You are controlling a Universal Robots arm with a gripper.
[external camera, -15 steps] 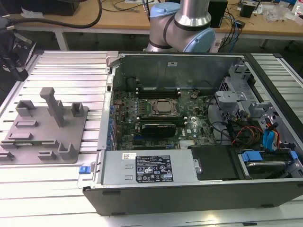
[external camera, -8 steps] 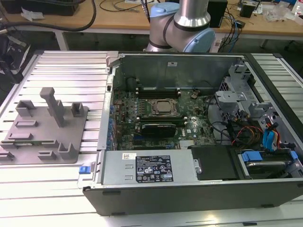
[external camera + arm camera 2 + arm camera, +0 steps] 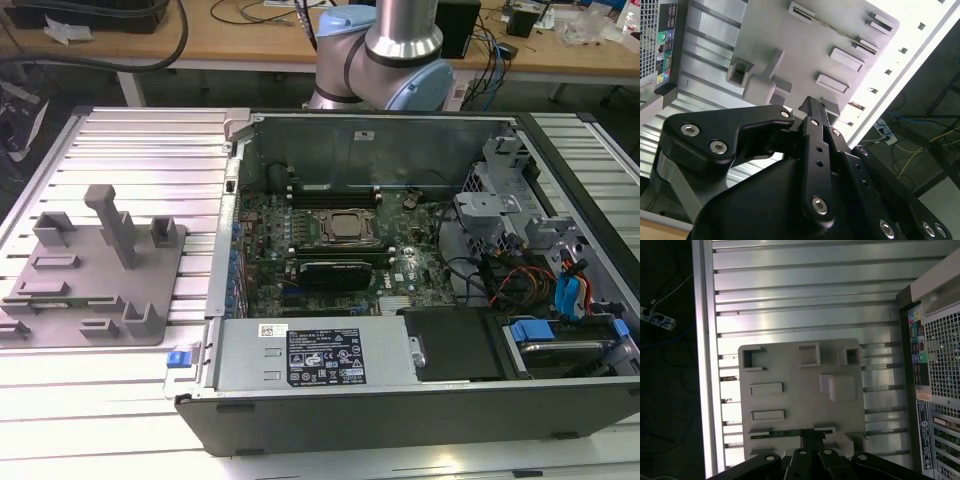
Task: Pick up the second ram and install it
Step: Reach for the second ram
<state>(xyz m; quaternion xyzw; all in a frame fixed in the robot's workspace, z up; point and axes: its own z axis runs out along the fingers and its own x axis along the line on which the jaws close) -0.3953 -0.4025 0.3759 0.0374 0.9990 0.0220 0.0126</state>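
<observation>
Below the gripper (image 3: 812, 436), second ram (image 3: 780, 433).

This is a robotics lab or workshop. A robot arm (image 3: 392, 45) stands behind a ribbed aluminium table (image 3: 130, 150), where a desktop computer case (image 3: 400, 410) lies open with its motherboard (image 3: 340, 240) exposed, beside a grey plastic fixture plate (image 3: 100, 282). Behind runs a wooden workbench (image 3: 250, 40) strewn with cables (image 3: 185, 30) and small parts, and in the first wrist view a power strip (image 3: 657, 317) lies on the dark floor beside the table's edge.
</observation>
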